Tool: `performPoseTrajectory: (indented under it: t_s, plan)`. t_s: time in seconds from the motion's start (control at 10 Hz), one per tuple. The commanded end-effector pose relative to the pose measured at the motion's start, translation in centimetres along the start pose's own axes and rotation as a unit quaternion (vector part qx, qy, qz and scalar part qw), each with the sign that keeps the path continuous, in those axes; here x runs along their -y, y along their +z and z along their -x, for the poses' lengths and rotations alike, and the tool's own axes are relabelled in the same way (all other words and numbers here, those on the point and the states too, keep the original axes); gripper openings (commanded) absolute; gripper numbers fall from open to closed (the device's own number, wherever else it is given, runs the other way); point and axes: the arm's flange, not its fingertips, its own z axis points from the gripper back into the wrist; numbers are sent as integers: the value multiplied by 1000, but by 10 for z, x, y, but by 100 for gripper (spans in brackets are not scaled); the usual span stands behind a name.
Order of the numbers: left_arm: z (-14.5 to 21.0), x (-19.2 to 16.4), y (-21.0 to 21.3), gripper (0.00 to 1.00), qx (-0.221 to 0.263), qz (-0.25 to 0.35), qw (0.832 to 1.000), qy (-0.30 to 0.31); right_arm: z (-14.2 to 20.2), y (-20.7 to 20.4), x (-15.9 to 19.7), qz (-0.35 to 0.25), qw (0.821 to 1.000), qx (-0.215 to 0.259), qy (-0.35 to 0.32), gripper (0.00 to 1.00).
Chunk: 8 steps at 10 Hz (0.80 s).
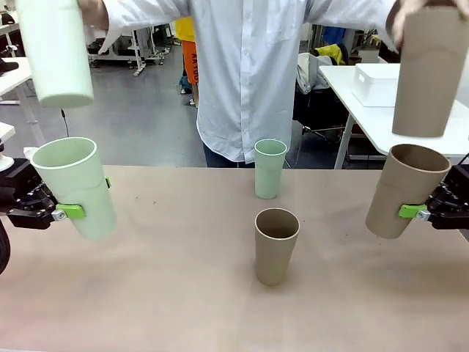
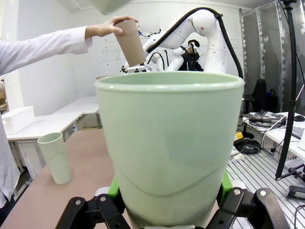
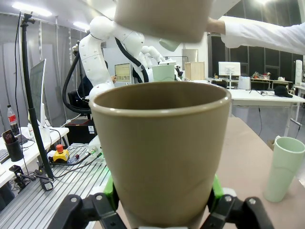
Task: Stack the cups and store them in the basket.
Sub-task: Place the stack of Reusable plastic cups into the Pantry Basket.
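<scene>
Left tool (image 1: 69,213) clamped on mint cup (image 1: 73,187), right tool (image 1: 414,212) clamped on tan cup (image 1: 407,189), both cups tilted, mouths up. Person holds upper mint cup (image 1: 55,51) and upper tan cup (image 1: 429,70) above them. Loose mint cup (image 1: 269,169) and loose tan cup (image 1: 276,246) stand upright mid-tabletop (image 1: 146,293). White box (image 1: 377,84) behind is possibly the basket, too far off to tell.

Both pincers clamped on cups; person's arms spread, hands raised.
Left pincer (image 1: 86,198) enters level from the left edge, green pads (image 2: 113,187) pressed on opposite sides of a mint cup (image 1: 73,187) held mouth-up and tilted. Right pincer (image 1: 407,210) enters from the right edge, clamped likewise low on a tan cup (image 1: 407,187). Person's sleeved arms reach outward. One hand (image 1: 399,18) grips a second tan cup (image 1: 432,70) above the right pincer; the other hand (image 1: 89,9), above the left pincer, is mostly cut off at the top.
</scene>
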Motion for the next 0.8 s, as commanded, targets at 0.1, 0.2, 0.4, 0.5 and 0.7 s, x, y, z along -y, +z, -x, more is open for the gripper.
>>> performPoseTrajectory:
  t_s: [0.1, 0.2, 0.4, 0.5, 0.7]
  plan:
    - [-1, 0, -2, 85, 1, 3, 1000, 1, -2, 0, 1, 4, 1000, -2, 4, 85]
    - [-1, 0, -2, 85, 1, 3, 1000, 1, -2, 0, 1, 4, 1000, -2, 4, 85]
    - [-1, 0, -2, 85, 1, 3, 1000, 1, -2, 0, 1, 4, 1000, -2, 4, 85]
    - [-1, 0, -2, 85, 1, 3, 1000, 1, -2, 0, 1, 4, 1000, -2, 4, 85]
    - [-1, 0, -2, 85, 1, 3, 1000, 1, -2, 0, 1, 4, 1000, -2, 4, 85]
